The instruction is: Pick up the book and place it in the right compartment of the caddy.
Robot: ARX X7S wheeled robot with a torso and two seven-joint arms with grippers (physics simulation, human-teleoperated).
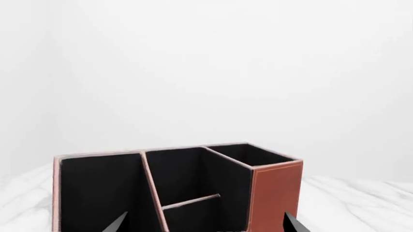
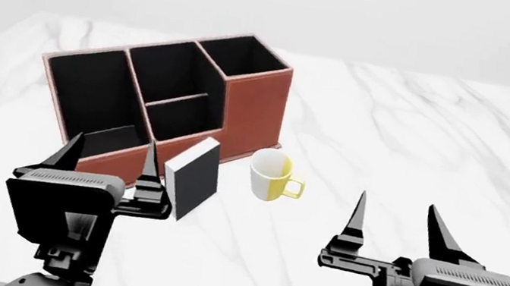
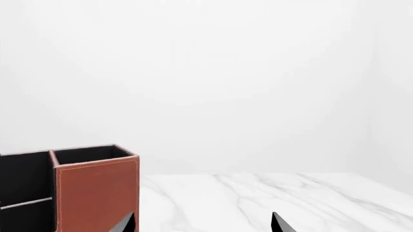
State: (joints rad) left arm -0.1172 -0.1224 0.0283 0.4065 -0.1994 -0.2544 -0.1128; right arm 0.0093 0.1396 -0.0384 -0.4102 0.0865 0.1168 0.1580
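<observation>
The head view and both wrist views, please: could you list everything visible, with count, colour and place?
caddy: one, reddish-brown with pale edging and black interior, far left part of the table.
right compartment: one, black-lined, the caddy's narrow end section nearest the table's middle.
book: one, black cover with white page edges, standing upright in front of the caddy, beside the mug.
mug: one, white outside, yellow handle and inside, right of the book.
table: one, white marble, under everything.
left gripper: one, black, open, in front of the caddy, left of the book.
right gripper: one, black, open, over bare table to the right of the mug.
</observation>
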